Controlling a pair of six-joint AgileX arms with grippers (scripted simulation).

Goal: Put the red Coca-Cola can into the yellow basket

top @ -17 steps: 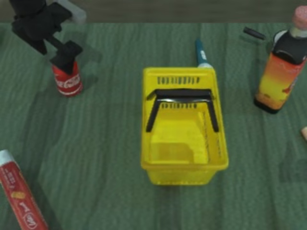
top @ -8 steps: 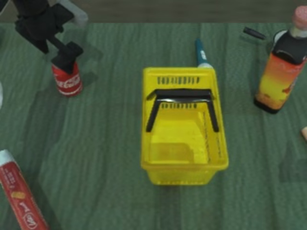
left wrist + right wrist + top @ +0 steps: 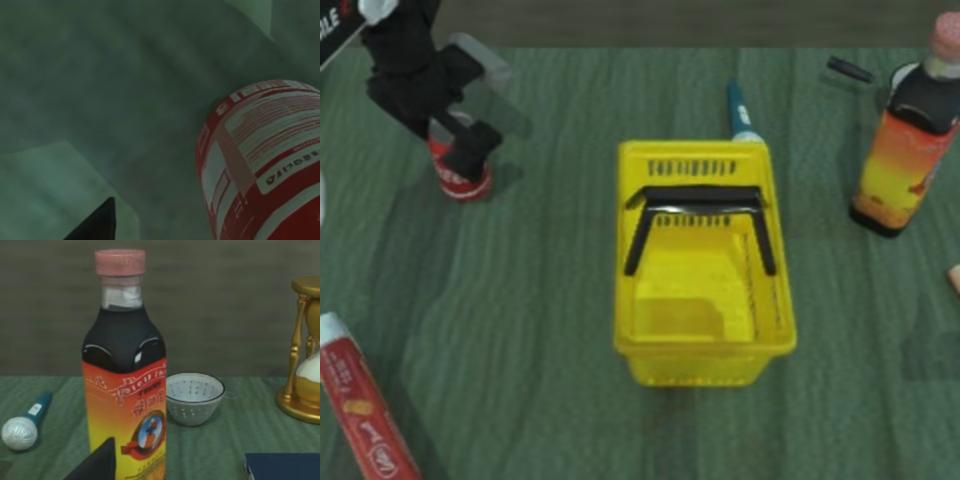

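One can: the red Coca-Cola can (image 3: 460, 178) stands upright at the far left of the tabletop (image 3: 540, 330), well apart from the basket, so it has a long sideways trip ahead.
Can up close: in the left wrist view the can (image 3: 260, 165) fills one side, its printed label turned to the camera, with bare green surface beside it.
Left end effector: it (image 3: 470, 150) sits right over the can's top in the top view, covering the lid, which suits a grip from above; I cannot tell whether its fingers are clamped on the can or parted.
Step in hand: by my reading, the grasp; the can looks to be on the tabletop, not yet lifted.
Basket: the yellow basket (image 3: 775, 300) waits mid-table, its two black handles (image 3: 700, 195) folded together across the far half, leaving the near half of the mouth open for a drop.
Risk: a can carried low could catch the near wall or the handles, I would guess.
Behind the basket: a teal microphone (image 3: 738, 112) lies against the far rim.
Left near corner: a long red tube (image 3: 360, 410).
Right side: a dark bottle (image 3: 905, 150) stands upright near the table edge.
Right arm: parked at the right, its camera facing that bottle (image 3: 125, 385), a white strainer bowl (image 3: 194, 397) and an hourglass (image 3: 305, 355).
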